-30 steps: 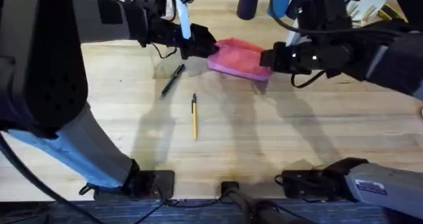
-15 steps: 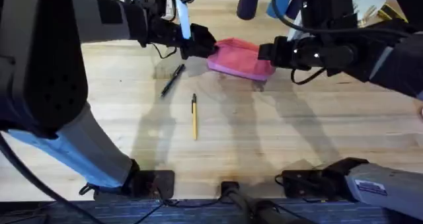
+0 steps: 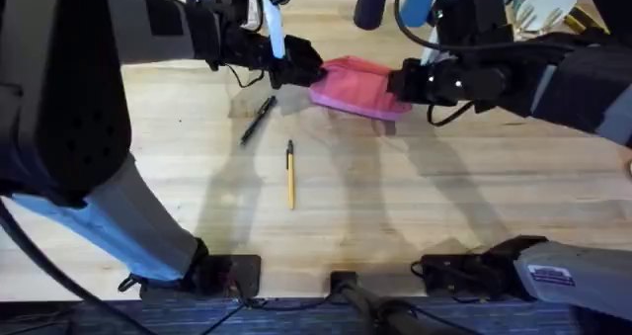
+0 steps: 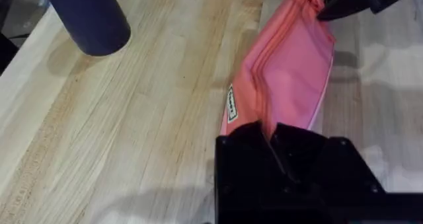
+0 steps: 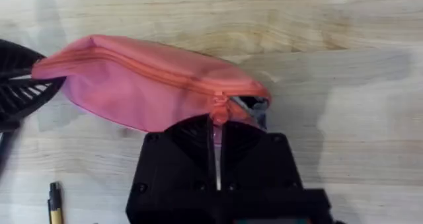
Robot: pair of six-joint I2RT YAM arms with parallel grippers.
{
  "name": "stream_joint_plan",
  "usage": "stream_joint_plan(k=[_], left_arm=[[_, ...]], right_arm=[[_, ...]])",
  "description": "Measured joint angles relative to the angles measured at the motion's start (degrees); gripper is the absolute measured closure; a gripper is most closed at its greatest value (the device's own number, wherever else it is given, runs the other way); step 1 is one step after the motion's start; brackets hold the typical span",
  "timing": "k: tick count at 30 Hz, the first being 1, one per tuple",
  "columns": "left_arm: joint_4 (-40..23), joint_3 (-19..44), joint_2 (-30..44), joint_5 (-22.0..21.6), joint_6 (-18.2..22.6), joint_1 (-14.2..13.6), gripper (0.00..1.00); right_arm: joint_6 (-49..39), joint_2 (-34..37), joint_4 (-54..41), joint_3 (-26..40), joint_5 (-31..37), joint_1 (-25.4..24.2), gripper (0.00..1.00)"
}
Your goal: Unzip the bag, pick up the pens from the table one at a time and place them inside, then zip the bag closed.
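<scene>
The pink bag [image 3: 355,88] sits toward the far side of the table [image 3: 395,207], a bit past the middle, with one arm on each end of it. The left gripper [image 3: 308,75] is clamped on the bag's left end; from the left wrist camera the black fingers [image 4: 248,141] are pinched tight around the fabric [image 4: 287,65] right by the small label. The right gripper [image 3: 400,84] is on the opposite end. In the right wrist view its fingers [image 5: 198,135] are nearly together with just a thin slit between them, closed on what looks like the zipper pull at the end of the bag [image 5: 145,82], though it's hard to be sure if it's the pull tab or just the fabric there. The zipper looks opened only a little at that end, with a small dark gap showing.

Both pens are lying on the wood nearer the arm bases than the bag: the black pen [image 3: 259,119] at an angle just below the left gripper, and the yellow pen [image 3: 290,175] lying lengthwise a bit closer in. A dark blue cylinder [image 4: 89,16] stands on the table off past the bag.
</scene>
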Motion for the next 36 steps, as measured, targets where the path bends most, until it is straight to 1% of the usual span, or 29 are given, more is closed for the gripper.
stream_joint_plan(k=[9, 16, 21, 22, 28, 33, 36], left_arm=[[0.00, 0.00, 0.00, -0.02, 0.00, 0.00, 0.959], [0.00, 0.00, 0.00, -0.02, 0.00, 0.00, 0.959], [-0.02, 0.00, 0.00, -0.02, 0.00, 0.00, 0.959], [-0.02, 0.00, 0.00, -0.02, 0.00, 0.00, 0.959], [-0.02, 0.00, 0.00, -0.02, -0.02, 0.00, 0.959], [-0.02, 0.00, 0.01, -0.11, 0.00, 0.00, 0.959], [0.00, 0.00, 0.00, -0.20, 0.00, 0.00, 0.959]], right_arm=[[0.00, -0.12, -0.02, 0.00, 0.24, 0.04, 0.970], [0.00, -2.83, -0.24, 0.00, 0.26, 0.15, 0.970], [0.02, -3.76, 0.43, 0.00, 0.73, 1.38, 0.970], [0.02, -3.76, 1.82, 0.00, 1.07, 3.00, 0.970], [0.02, -3.76, 7.59, -0.09, 1.76, 6.27, 0.970], [0.95, -3.57, 11.25, -0.40, 2.23, 6.82, 0.970], [2.07, -2.18, 14.02, -0.44, 2.31, 6.82, 0.970]])
